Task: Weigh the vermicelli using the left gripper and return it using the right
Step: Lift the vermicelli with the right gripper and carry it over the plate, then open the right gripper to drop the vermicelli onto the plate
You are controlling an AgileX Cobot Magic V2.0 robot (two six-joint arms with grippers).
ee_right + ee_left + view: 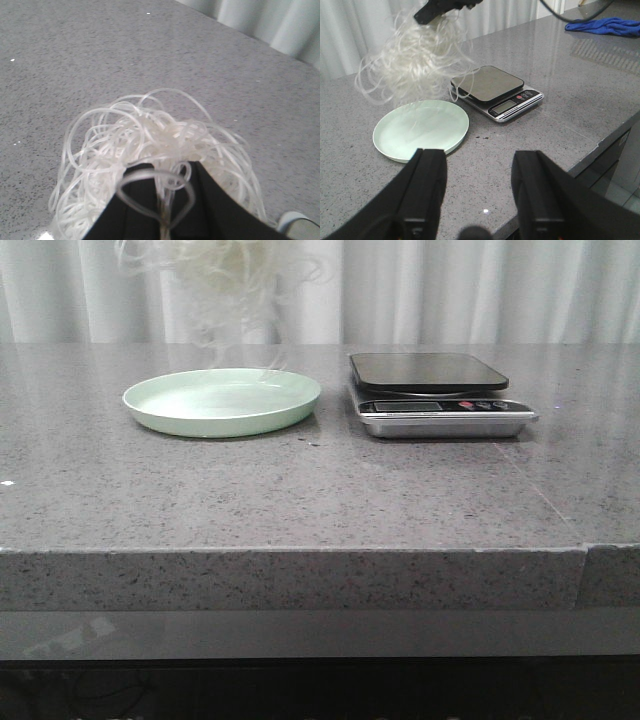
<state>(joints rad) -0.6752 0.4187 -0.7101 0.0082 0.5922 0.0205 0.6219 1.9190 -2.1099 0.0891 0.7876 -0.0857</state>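
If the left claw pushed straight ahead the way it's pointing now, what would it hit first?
Probably the pale green plate, empty and nearest ahead of the open left claw; the scale sits beyond. Depth is unclear; it might meet bare countertop first.

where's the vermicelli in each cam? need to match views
Front view: vermicelli hangs at the top edge, above the green plate, partly cut off.
Left wrist view: upper left, dangling from the right pincer over the plate.
Right wrist view: fills the lower centre, clamped in the right pincer; no plate identifiable.
Shared landmark: the scale beside the plate in the front and left wrist views.
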